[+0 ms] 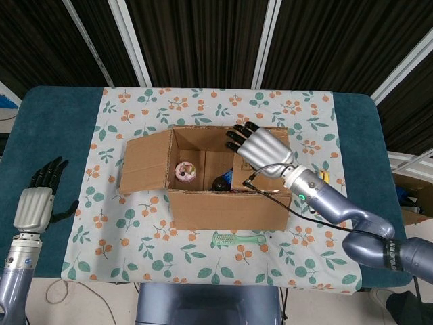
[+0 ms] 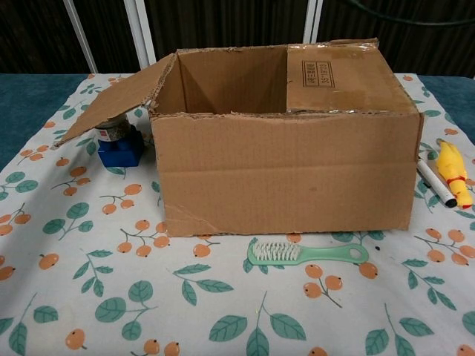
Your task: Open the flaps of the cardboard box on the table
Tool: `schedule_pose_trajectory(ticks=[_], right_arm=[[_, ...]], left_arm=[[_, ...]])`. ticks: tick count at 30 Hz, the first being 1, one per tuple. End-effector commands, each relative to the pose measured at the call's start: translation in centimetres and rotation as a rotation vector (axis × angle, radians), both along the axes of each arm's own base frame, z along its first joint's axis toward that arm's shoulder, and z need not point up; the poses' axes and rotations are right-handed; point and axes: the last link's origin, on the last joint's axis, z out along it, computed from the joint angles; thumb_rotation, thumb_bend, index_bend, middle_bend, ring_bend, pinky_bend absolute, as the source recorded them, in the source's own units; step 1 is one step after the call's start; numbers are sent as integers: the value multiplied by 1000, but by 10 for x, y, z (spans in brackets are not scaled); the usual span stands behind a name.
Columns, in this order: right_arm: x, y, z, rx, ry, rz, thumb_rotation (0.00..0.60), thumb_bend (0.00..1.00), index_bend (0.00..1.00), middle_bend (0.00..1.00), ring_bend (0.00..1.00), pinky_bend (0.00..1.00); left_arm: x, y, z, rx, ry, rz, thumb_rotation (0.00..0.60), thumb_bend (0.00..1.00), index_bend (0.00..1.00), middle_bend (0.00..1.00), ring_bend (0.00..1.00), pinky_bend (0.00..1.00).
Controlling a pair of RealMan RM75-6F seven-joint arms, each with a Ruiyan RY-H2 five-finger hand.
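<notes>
The cardboard box (image 1: 230, 208) stands mid-table on the flowered cloth. Its left flap (image 1: 145, 162) is folded outward. The right flap (image 1: 239, 173) still lies over the right half of the opening. My right hand (image 1: 260, 147) hovers over that flap with fingers partly curled toward the back wall, holding nothing. The chest view shows the box (image 2: 286, 170) and the right flap (image 2: 341, 78) but not this hand, so contact cannot be told. Far left over the teal table, my left hand (image 1: 37, 200) hangs open. A pink round item (image 1: 185, 170) and a dark object (image 1: 220, 183) lie inside.
A green brush (image 2: 306, 254) lies in front of the box. A marker (image 2: 436, 182) and a yellow toy (image 2: 453, 172) sit to its right, under my right forearm in the head view. A blue block with a jar (image 2: 119, 144) stands beneath the left flap.
</notes>
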Motion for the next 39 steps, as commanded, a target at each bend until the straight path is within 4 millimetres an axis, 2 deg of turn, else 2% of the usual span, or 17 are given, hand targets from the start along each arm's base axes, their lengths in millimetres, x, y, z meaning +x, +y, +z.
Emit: schedule_pose_trajectory(ticks=[1,8,20,29,39], right_arm=[[12,-3,-19,41,30,28,600,1000,293,214,172,235],[22,-7,-51,91,85,57,600,1000,294,214,172,235],[12,-22,-78,127,164,9,600,1000,329,223,173,235],[-2,-29,-84,117,229,-8,600,1000,365,224,174,235],[-8,-31,-76,74,315,38,600,1000,460,240,186,235]], left_arm=[[0,0,0,-3,-1,2,600,257,0,0,0,99],[0,1,0,-10,-2,4,600,257,0,0,0,99],[-1,2,0,-15,-15,8,600,257,0,0,0,99],[-1,3,0,-21,-19,10,600,257,0,0,0,99],[0,4,0,-26,-25,9,600,257,0,0,0,99]])
